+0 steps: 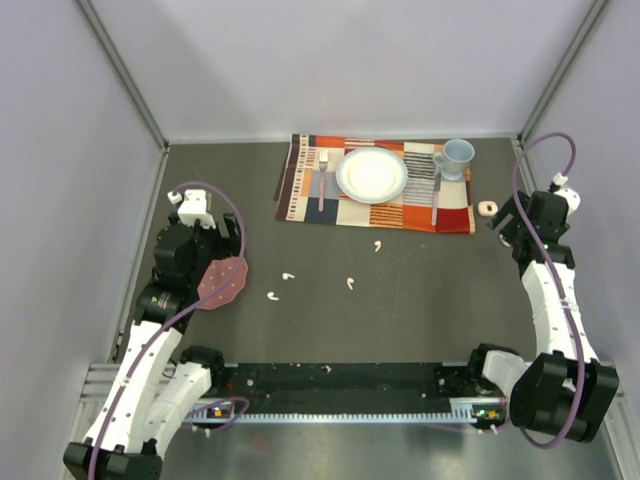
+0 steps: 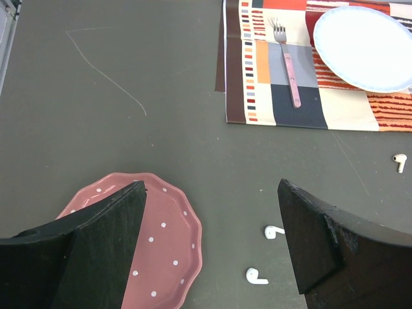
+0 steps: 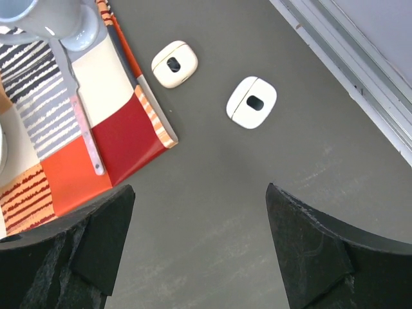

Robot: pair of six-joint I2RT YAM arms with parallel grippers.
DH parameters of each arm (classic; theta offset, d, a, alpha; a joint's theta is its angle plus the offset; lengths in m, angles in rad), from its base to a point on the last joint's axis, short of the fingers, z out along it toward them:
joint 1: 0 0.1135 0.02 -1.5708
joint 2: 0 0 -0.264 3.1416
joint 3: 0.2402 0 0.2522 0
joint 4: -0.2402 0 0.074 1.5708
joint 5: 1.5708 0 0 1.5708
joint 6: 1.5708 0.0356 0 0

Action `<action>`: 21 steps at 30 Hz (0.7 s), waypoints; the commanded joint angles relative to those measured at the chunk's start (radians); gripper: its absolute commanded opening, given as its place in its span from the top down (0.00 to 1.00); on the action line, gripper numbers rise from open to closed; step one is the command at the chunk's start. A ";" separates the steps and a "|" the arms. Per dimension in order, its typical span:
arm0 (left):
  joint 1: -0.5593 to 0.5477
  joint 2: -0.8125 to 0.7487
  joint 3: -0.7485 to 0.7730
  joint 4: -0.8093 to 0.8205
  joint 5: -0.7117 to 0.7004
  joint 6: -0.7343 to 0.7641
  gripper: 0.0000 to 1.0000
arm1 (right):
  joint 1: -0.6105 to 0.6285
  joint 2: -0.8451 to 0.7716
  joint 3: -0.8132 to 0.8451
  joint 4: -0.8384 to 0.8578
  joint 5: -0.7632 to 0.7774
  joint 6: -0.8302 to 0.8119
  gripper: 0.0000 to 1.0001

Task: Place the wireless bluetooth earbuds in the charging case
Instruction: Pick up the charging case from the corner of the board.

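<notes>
I judge this to be the very opening of the job: none of the earbuds [image 1: 350,283] is lifted yet, so the step in hand is my right claw's reach for a charging case.

My left claw [image 2: 211,188] is spread wide with nothing in it. It hangs well off the near-left corner of the placemat [image 2: 302,96], partly above a pink spotted plate [image 2: 170,238]. The nearest earbud [image 2: 273,231] lies on the bench [image 1: 430,300] on the near side of the placemat, just beside my right-hand finger. A second earbud [image 2: 256,277] lies a little nearer to me. Two more sit further right, close to the placemat's near edge.

My right claw [image 3: 199,190] is also spread and empty, hanging off the placemat's near-right corner. Two white charging cases sit there: one case [image 3: 174,64] just beside the placemat's right edge, the other case [image 3: 252,102] a bit further out.

Both lids look shut to me, so the next move probably calls for a careful drop onto something tiny, and for opening a case
</notes>
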 commanded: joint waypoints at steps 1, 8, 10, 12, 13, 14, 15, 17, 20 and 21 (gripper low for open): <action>-0.002 -0.013 0.003 0.014 -0.012 0.006 0.12 | -0.035 0.020 0.059 -0.013 -0.042 -0.010 0.17; -0.002 -0.010 0.006 0.011 -0.001 0.005 0.12 | -0.083 0.118 0.062 0.010 0.040 0.002 0.25; -0.002 -0.012 0.006 0.011 0.001 0.003 0.12 | -0.110 0.161 0.080 0.020 0.015 0.026 0.29; -0.002 -0.013 0.004 0.011 0.001 0.003 0.12 | -0.115 0.218 0.096 0.030 0.004 0.051 0.31; -0.002 -0.013 0.004 0.013 0.002 0.003 0.12 | -0.115 0.235 0.099 0.039 0.010 0.056 0.29; -0.002 -0.013 0.003 0.011 0.002 0.003 0.11 | -0.116 0.267 0.105 0.042 0.027 0.063 0.24; -0.004 -0.012 0.003 0.011 0.004 0.002 0.11 | -0.118 0.279 0.116 0.043 0.038 0.079 0.23; -0.004 -0.007 0.001 0.011 0.011 0.000 0.11 | -0.126 0.315 0.120 0.053 0.071 0.106 0.22; -0.002 0.005 0.003 0.013 0.022 -0.001 0.11 | -0.153 0.362 0.149 0.063 0.064 0.163 0.18; -0.002 0.006 0.003 0.013 0.024 -0.001 0.11 | -0.158 0.403 0.166 0.066 0.069 0.181 0.18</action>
